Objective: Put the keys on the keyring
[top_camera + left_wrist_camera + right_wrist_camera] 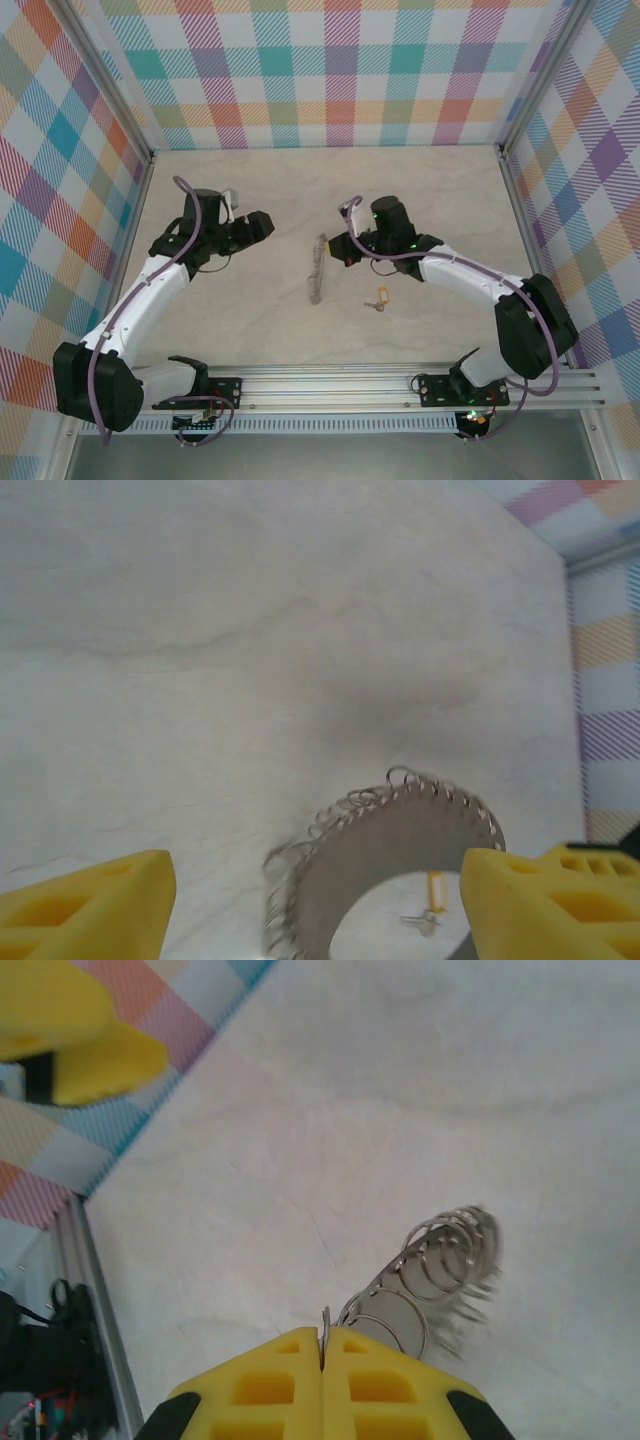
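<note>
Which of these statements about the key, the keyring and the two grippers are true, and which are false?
1. The right gripper is shut on the keyring. True.
2. The key already hangs on the keyring. False: it lies on the table, apart from the ring and nearer the arm bases.
3. The left gripper is clamped on the keyring. False: its jaws stand wide apart, holding nothing, with a gap to the ring in the top view.
4. In the left wrist view, the key shows through the keyring's loop. True.
</note>
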Robot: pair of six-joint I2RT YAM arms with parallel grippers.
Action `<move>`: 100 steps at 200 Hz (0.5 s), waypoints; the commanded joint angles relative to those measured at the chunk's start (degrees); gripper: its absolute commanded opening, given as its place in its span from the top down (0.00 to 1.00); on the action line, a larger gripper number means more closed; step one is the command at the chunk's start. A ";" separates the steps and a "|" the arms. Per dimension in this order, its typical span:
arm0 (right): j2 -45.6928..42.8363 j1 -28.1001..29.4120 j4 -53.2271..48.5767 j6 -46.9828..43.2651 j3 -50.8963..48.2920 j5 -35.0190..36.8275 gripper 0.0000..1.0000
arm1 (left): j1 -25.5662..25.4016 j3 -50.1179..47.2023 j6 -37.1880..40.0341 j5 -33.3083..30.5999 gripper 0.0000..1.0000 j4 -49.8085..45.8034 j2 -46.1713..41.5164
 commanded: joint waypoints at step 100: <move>-2.86 -8.88 6.84 4.22 8.58 -25.76 1.00 | -8.62 10.42 2.91 18.02 0.70 22.63 13.47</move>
